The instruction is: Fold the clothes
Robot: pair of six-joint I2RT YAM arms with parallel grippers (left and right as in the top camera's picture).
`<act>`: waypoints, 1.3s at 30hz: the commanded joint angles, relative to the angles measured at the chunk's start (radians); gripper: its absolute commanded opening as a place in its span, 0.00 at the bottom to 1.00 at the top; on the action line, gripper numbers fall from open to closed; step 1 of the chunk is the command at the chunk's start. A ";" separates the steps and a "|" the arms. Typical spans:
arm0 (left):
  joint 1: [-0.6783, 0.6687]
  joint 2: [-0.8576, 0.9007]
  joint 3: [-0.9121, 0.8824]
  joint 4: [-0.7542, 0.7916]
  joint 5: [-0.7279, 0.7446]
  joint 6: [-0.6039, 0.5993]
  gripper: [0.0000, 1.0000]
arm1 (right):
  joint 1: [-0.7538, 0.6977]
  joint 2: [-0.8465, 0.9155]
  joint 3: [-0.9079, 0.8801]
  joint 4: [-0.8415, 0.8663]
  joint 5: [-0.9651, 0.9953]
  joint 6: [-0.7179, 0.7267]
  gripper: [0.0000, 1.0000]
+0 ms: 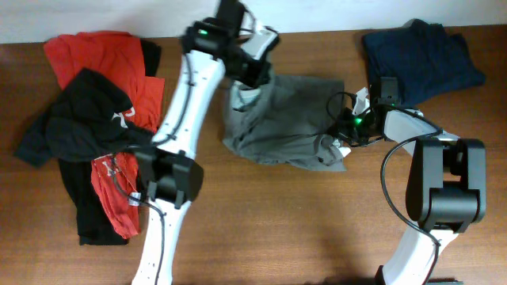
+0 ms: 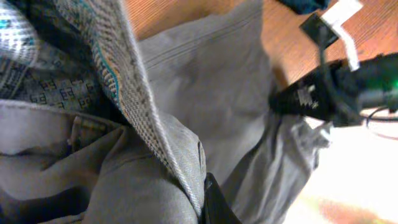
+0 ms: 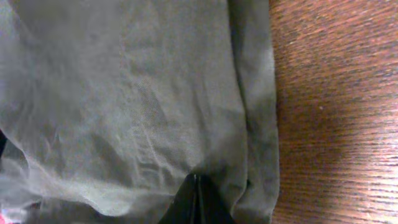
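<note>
The grey shorts lie wrinkled at the table's middle. My left gripper is shut on their far-left waistband and lifts it. The left wrist view shows the pale speckled lining draped over the finger. My right gripper is shut on the shorts' right edge. In the right wrist view the closed fingertips pinch grey cloth. Red and black shirts lie heaped at the left.
A dark navy folded garment lies at the back right. Bare wooden table runs along the front. Both arm bases stand at the front edge, left and right.
</note>
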 commanded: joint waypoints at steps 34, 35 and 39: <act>-0.183 -0.072 0.018 0.092 -0.150 -0.178 0.38 | -0.255 -0.448 0.096 -0.286 -0.013 -0.115 0.30; -0.155 -0.091 0.018 0.087 -0.151 -0.178 0.41 | -0.244 -0.439 0.096 -0.306 -0.013 -0.136 0.37; -0.055 -0.129 0.018 0.041 -0.151 -0.154 0.48 | -0.162 -0.375 0.095 -0.351 -0.013 -0.195 0.63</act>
